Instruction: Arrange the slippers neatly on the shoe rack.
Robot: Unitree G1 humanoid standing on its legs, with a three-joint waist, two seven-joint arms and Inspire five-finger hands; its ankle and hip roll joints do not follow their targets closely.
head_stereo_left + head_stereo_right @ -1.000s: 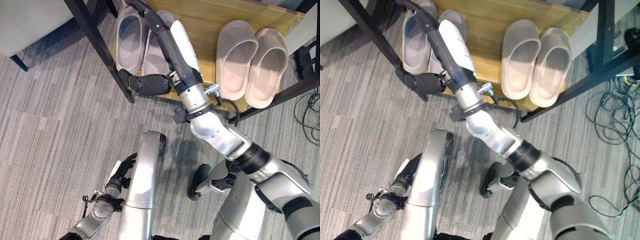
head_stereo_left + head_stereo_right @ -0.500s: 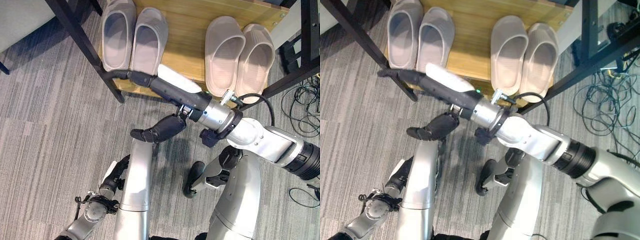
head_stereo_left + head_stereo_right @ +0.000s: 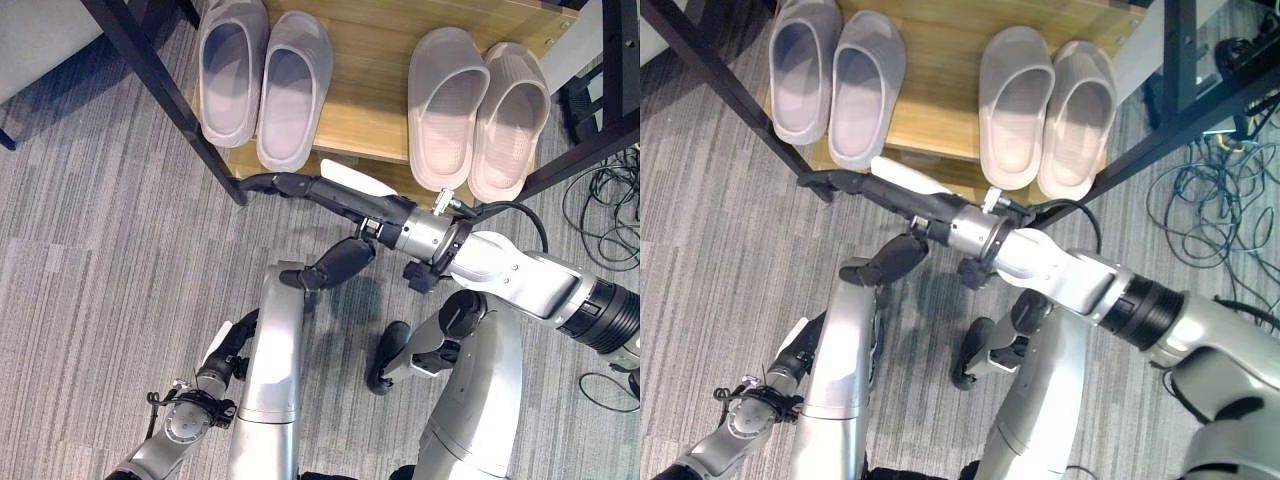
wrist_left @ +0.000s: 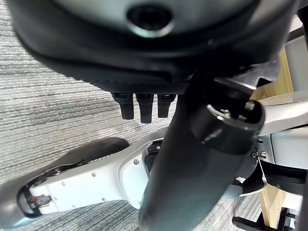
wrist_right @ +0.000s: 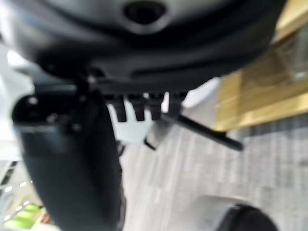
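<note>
Two pairs of slippers stand toes-in on the wooden shelf (image 3: 375, 90) of the shoe rack. The grey pair (image 3: 232, 70) (image 3: 293, 88) is at the left, side by side. The beige pair (image 3: 446, 105) (image 3: 508, 120) is at the right, touching. My right hand (image 3: 325, 192) lies stretched out just in front of the shelf's front edge, above the carpet. Its fingers are straight and point towards the rack's left leg; it is open and holds nothing. My left hand (image 3: 232, 348) hangs low over the carpet, relaxed and empty, its fingers (image 4: 139, 105) loose.
Black metal rack legs run diagonally at the left (image 3: 160, 90) and right (image 3: 600, 140). Loose cables (image 3: 1220, 200) lie on the grey carpet right of the rack. A grey piece of furniture (image 3: 40, 35) sits at the upper left.
My right hand has come off the grey pair on the shelf and swung down to lie in front of the shelf edge. The view has shifted slightly.
</note>
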